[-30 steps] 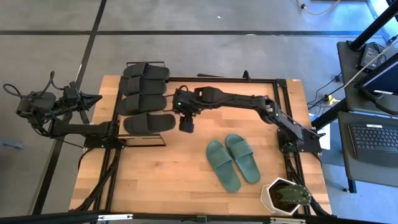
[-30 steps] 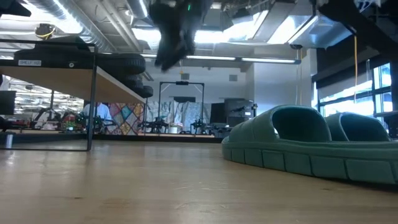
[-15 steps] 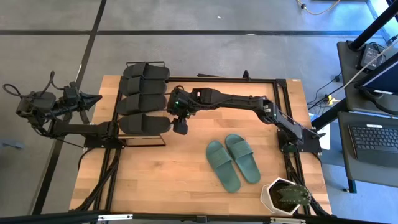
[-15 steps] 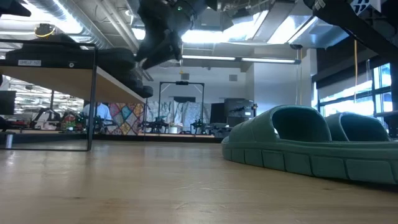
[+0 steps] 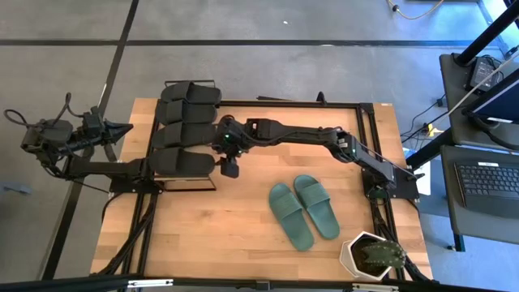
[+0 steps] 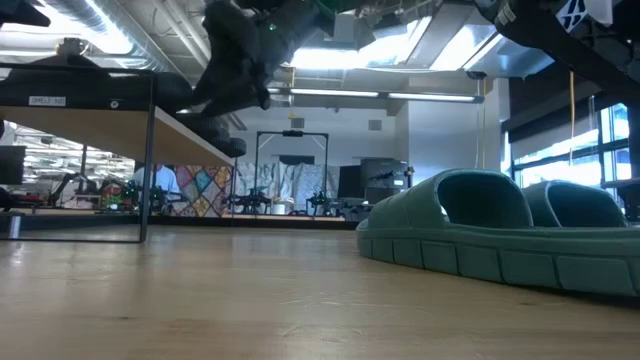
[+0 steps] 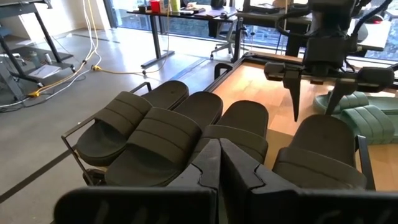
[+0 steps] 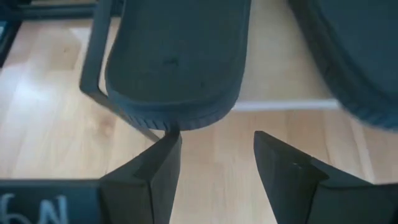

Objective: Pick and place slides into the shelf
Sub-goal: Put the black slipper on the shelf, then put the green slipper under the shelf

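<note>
— What's on the big light wooden tabletop [image 5: 227,235]?

— The small shelf [image 5: 159,146], black metal frame under a pale board, stands at its left end. Four black rubber slides [image 5: 185,135] with wide ribbed straps lie side by side on top, the nearest one's heel poking past the frame. A teal-green pair [image 5: 303,208] rests on the bare wood, well apart from the rack, near a white potted plant [image 5: 371,255].

— And your grippers?

— My right gripper [image 5: 229,169] hovers just beside that nearest black heel, fingers [image 8: 152,174] parted around nothing. My left gripper [image 5: 122,128] waits off the table's left edge, pressed closed and empty.
</note>
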Robot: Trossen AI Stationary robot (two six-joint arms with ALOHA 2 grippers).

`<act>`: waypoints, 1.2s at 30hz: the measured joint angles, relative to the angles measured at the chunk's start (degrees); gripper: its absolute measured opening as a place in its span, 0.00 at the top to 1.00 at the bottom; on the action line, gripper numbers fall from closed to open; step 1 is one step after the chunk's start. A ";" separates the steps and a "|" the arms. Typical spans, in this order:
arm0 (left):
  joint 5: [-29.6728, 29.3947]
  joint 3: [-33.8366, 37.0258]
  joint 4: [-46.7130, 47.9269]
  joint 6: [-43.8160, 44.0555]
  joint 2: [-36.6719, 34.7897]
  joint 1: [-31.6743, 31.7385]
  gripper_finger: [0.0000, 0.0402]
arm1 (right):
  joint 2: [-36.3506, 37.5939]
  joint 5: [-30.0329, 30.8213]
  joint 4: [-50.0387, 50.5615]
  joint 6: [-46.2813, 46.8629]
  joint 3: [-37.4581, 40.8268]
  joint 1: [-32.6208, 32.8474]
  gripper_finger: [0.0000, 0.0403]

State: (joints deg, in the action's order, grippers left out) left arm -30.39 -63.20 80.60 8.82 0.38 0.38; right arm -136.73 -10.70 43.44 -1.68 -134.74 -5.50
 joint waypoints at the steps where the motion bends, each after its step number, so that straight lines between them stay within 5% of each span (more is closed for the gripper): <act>1: -0.01 0.00 0.02 0.00 -0.01 0.01 1.00 | 0.00 0.02 -0.31 -0.07 -0.02 0.00 0.50; 12: -0.02 0.00 0.80 0.00 0.00 0.02 1.00 | 0.00 0.43 2.07 1.40 -0.03 -0.02 0.50; 29: 0.00 0.00 1.40 -0.02 0.00 0.00 1.00 | 6.64 16.59 18.56 3.90 -0.32 1.72 0.50; 36: 0.00 0.00 1.27 0.00 -0.01 0.01 1.00 | 6.50 16.61 22.67 2.58 1.81 2.02 0.50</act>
State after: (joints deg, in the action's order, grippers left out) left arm -30.39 -63.20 81.87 8.82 0.38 0.39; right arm -130.23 5.91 66.12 0.90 -132.93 -3.48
